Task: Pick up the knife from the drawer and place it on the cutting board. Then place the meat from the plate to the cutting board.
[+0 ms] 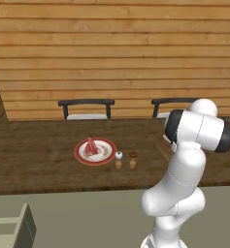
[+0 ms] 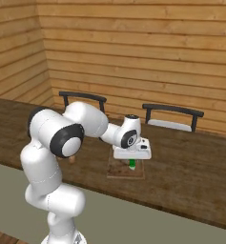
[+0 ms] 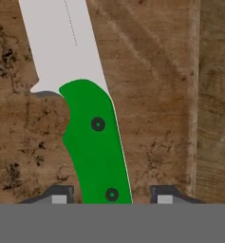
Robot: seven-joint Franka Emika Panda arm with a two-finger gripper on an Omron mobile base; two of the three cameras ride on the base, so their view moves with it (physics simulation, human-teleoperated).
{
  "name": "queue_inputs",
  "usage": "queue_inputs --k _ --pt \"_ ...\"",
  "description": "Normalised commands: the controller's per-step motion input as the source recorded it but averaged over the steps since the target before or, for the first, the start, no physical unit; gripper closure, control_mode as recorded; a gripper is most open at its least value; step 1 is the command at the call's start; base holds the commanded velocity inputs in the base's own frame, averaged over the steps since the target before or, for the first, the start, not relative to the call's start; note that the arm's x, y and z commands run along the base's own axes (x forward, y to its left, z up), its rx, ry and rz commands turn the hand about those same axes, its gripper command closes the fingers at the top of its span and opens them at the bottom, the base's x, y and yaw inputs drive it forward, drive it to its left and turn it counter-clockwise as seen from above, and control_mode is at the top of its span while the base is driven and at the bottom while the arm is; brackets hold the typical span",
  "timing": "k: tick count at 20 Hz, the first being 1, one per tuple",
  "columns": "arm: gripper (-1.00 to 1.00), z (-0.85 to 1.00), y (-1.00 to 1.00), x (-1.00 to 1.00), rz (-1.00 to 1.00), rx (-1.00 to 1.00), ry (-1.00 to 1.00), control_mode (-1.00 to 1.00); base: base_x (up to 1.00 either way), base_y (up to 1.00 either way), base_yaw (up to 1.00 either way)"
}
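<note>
The knife lies flat on the brown cutting board point(image 3: 161, 95), its green handle point(image 3: 97, 142) toward me and its pale blade point(image 3: 61, 42) pointing away. My gripper point(image 3: 111, 195) stands open over the handle's end, with a small gap between the handle and each fingertip. From the right base view, the gripper point(image 2: 132, 162) hangs low over the cutting board point(image 2: 119, 170), and a bit of the green handle point(image 2: 132, 166) shows beneath it. The red meat point(image 1: 91, 147) rests on the red-rimmed plate point(image 1: 104, 156), to the left on the dark wooden table.
Two small shakers point(image 1: 118, 160) point(image 1: 132, 160) stand just right of the plate. Two dark chairs point(image 1: 86, 107) point(image 2: 174, 116) stand behind the table against the wooden wall. An open drawer point(image 1: 12, 227) juts out at the lower left.
</note>
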Motion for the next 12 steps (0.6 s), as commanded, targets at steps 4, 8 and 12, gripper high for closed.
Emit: queue_inputs --k 4,8,12 --pt "-1.0 0.22 0.0 0.0 0.0 0.0 0.0 -1.0 0.0 0.0 0.0" --pt "-1.0 0.55 0.19 0.0 0.0 0.01 -0.07 -1.0 0.0 0.0 0.0" --pt "-1.0 0.87 0.59 0.0 0.0 0.02 -0.11 -1.0 0.0 0.0 0.0"
